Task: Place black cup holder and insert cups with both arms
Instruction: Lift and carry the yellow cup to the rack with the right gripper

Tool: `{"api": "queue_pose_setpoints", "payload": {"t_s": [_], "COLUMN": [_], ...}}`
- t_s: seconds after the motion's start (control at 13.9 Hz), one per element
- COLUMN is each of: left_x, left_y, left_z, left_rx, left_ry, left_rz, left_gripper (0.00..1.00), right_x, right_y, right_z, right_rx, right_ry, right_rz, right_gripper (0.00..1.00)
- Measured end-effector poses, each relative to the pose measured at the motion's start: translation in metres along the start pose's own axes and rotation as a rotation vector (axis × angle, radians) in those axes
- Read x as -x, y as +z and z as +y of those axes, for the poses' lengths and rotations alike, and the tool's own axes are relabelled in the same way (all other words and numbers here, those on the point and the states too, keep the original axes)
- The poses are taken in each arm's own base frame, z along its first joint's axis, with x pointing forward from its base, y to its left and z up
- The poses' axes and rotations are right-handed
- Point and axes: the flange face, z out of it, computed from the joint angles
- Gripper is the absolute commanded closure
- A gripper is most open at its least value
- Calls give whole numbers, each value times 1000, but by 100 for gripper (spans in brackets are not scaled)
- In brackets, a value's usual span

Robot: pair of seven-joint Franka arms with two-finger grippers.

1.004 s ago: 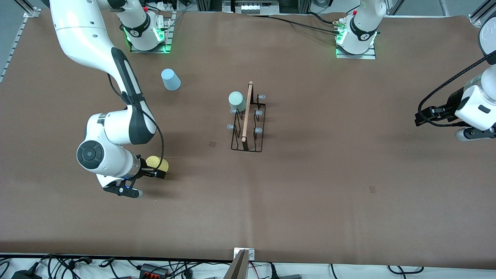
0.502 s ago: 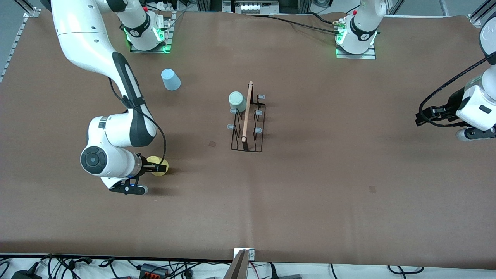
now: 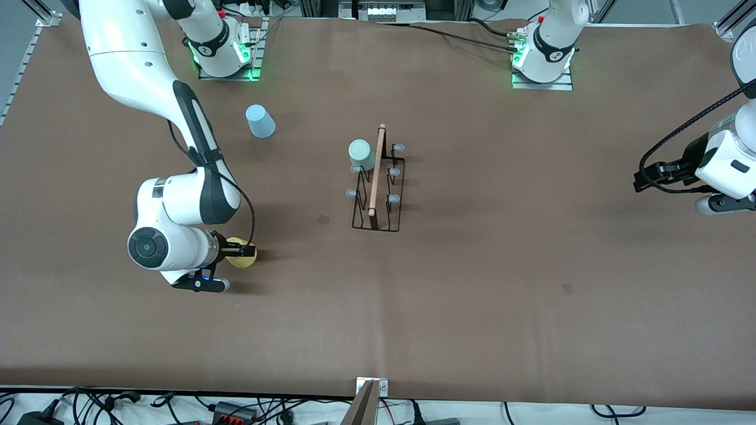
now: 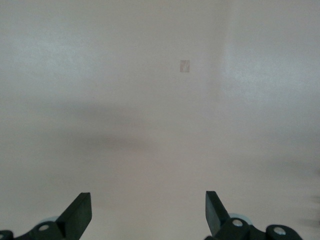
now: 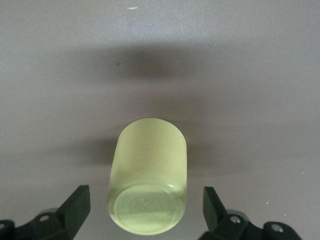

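Front view: the black cup holder (image 3: pixel 378 188) is seen at mid-table with the mint cup (image 3: pixel 361 154) hung on it. The blue cup (image 3: pixel 260 121) is stood near the right arm's base. The right gripper (image 5: pixel 145 212) is spread around the yellow cup (image 5: pixel 148 177), apart from it. The left gripper (image 4: pixel 147 212) is held spread over bare table (image 4: pixel 150 100), waiting.

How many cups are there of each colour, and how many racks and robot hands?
Yellow cup: 1
Light blue cup: 1
Mint green cup: 1
Black cup holder: 1
Grippers: 2, the right gripper and the left gripper
Total: 6
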Motion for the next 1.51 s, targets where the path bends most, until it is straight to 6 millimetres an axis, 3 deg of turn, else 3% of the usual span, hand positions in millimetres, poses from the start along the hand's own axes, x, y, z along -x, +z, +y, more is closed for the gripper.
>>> {"api": "queue_pose_setpoints", "payload": {"t_s": [0.07, 0.22, 0.29, 0.43, 0.57, 0.72, 0.79, 1.0, 1.15, 1.29, 1.51], "left_x": [0, 0, 0, 0, 0, 0, 0, 0, 0, 0, 0], "left_y": [0, 0, 0, 0, 0, 0, 0, 0, 0, 0, 0], "left_z": [0, 0, 0, 0, 0, -1, -1, -1, -1, -1, -1], "left_rx": [0, 0, 0, 0, 0, 0, 0, 0, 0, 0, 0], "left_ry": [0, 0, 0, 0, -1, -1, -2, -2, -2, -2, -2], "left_rz": [0, 0, 0, 0, 0, 0, 0, 0, 0, 0, 0], "left_gripper": [0, 0, 0, 0, 0, 0, 0, 0, 0, 0, 0], "right_x": [0, -1, -1, -2, -3, 2, 8, 44, 76, 106, 145], "right_y": [3, 8, 9, 8, 0, -24, -45, -119, -150, -160, -149], "right_z": [0, 1, 2, 2, 1, -5, -15, -71, -115, -159, -220], "right_rx": [2, 4, 5, 4, 0, -8, -19, -49, -87, -124, -112], "right_ry": [0, 2, 2, 4, 0, -12, -29, -57, -40, 15, 75], "right_rz": [-4, -10, -12, -9, 1, -6, 0, 31, 44, 29, 5], "right_gripper": [0, 42, 58, 70, 73, 73, 73, 73, 73, 72, 72]}}
